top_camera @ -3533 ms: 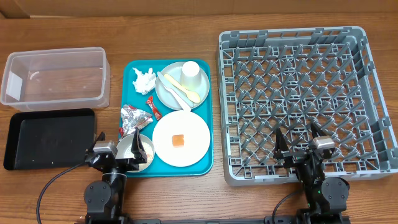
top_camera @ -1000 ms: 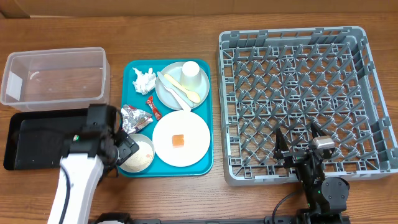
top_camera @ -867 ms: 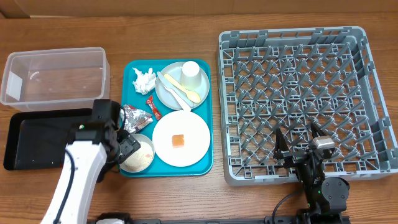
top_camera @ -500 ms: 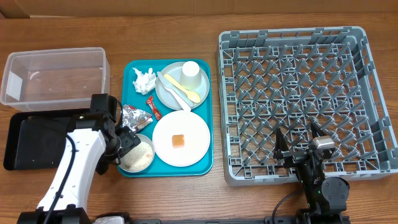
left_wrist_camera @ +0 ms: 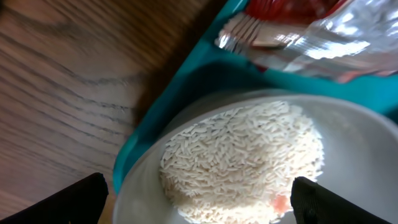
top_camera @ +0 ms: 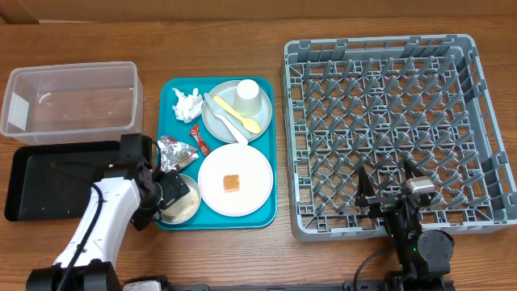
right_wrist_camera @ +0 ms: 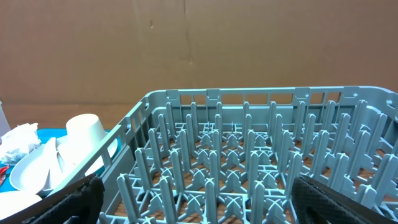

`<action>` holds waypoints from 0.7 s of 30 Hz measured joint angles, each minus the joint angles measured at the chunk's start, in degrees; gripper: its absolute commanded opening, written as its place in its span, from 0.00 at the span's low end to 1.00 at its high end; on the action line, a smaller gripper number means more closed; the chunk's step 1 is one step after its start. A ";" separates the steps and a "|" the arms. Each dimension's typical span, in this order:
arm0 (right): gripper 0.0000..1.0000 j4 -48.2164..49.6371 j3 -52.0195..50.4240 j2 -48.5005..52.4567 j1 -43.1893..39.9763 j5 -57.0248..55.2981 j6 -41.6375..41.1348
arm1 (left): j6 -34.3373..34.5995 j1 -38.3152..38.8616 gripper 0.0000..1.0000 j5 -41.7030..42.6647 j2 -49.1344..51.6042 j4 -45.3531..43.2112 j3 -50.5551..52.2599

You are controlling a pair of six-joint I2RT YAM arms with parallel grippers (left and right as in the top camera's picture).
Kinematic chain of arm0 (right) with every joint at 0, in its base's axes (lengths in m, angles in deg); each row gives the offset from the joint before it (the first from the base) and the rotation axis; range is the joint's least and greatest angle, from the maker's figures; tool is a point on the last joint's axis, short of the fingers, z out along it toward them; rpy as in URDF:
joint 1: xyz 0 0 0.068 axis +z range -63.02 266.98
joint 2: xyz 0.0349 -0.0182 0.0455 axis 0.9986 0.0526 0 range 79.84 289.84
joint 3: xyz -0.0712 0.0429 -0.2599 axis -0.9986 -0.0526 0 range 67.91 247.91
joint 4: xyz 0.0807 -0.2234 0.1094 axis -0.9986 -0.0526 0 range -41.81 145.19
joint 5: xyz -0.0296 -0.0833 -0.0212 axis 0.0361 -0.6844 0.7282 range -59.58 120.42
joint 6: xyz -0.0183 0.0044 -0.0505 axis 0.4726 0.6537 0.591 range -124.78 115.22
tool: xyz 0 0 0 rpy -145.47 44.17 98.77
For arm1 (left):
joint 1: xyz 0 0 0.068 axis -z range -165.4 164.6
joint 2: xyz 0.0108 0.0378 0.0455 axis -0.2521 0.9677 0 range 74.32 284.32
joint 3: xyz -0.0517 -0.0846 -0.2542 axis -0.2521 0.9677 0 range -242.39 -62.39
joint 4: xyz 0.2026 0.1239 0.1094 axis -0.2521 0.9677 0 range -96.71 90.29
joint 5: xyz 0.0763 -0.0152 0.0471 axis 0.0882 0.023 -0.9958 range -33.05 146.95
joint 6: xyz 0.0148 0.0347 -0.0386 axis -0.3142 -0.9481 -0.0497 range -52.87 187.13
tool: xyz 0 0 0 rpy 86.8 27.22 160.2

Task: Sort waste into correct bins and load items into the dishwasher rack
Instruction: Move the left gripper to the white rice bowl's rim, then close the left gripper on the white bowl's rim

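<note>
Grey bowl (left_wrist_camera: 348,143) of rice grains (left_wrist_camera: 242,158) is sitting in the teal tray's (left_wrist_camera: 186,74) near-left corner, just beside a foil wrapper (left_wrist_camera: 323,43). The left gripper (top_camera: 168,194) is hovering right over it, fingers spread wide either side, probably lining up a rim grab so the rice can be dumped. Meanwhile the right gripper (top_camera: 385,182) is idling with fingers apart at the dishwasher rack's (top_camera: 380,81) front wall.

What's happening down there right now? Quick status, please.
Left gripper open, low over the rice bowl. Right gripper open, at front edge of the rack, which is empty. Foil wrapper crowds the bowl.
</note>
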 measured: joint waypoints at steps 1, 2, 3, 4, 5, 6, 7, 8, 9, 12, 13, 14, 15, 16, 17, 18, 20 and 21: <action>1.00 0.00 0.00 0.00 0.00 0.00 -0.02 | -0.07 0.00 0.97 0.09 0.00 -0.15 0.28; 1.00 0.02 0.00 0.00 0.00 0.00 -0.02 | -0.15 0.00 0.97 0.20 0.00 -0.20 0.39; 1.00 0.02 0.00 0.00 0.00 0.00 -0.02 | -0.17 0.00 0.97 0.22 0.00 -0.20 0.42; 1.00 0.02 0.00 0.00 0.00 0.00 -0.02 | -0.17 0.00 0.96 0.17 0.00 -0.20 0.42; 1.00 -0.02 0.00 0.00 0.00 -0.02 0.00 | -0.17 0.00 0.95 0.13 0.00 -0.15 0.42; 1.00 0.02 0.00 0.00 0.00 0.00 0.00 | -0.20 0.00 0.95 -0.11 0.00 0.00 0.44; 1.00 0.02 0.00 0.00 0.00 0.00 -0.02 | -0.20 0.00 0.94 -0.31 0.00 0.07 0.44; 1.00 0.00 0.00 0.00 0.00 0.00 0.00 | -0.20 0.00 0.93 -0.48 0.00 0.02 0.50; 1.00 0.02 0.00 0.00 0.00 0.00 -0.02 | -0.22 0.00 0.91 -0.70 0.00 -0.07 0.61; 1.00 0.02 0.00 0.00 0.00 -0.02 0.00 | -0.39 0.00 0.88 -0.92 0.00 -1.09 1.40; 1.00 0.02 0.00 0.00 -0.02 0.00 -0.02 | -0.52 0.00 0.87 -0.96 0.00 -1.49 1.92; 1.00 0.02 0.00 0.00 0.00 0.00 -0.02 | -0.57 0.00 0.85 -1.03 0.00 -1.79 2.38; 1.00 0.02 0.00 0.00 -0.02 -0.02 -0.02 | -0.59 0.00 0.81 -1.14 0.00 -1.92 2.75; 1.00 0.00 0.00 0.00 0.00 0.00 -0.02 | -0.74 0.00 0.78 -1.16 0.00 -1.97 3.06; 1.00 0.02 0.00 0.00 0.00 -0.02 0.00 | -0.92 0.00 0.75 -1.18 0.00 -1.95 3.19; 1.00 0.00 0.00 0.00 -0.02 0.00 -0.02 | -0.96 0.00 0.72 -1.33 0.00 -1.95 3.26; 1.00 0.02 0.00 0.00 0.00 -0.02 -0.02 | -1.05 -0.02 0.66 -1.77 0.00 -1.84 3.28; 1.00 0.02 0.00 0.00 0.00 0.00 -0.02 | -1.14 -0.02 0.63 -1.99 0.00 -1.75 3.32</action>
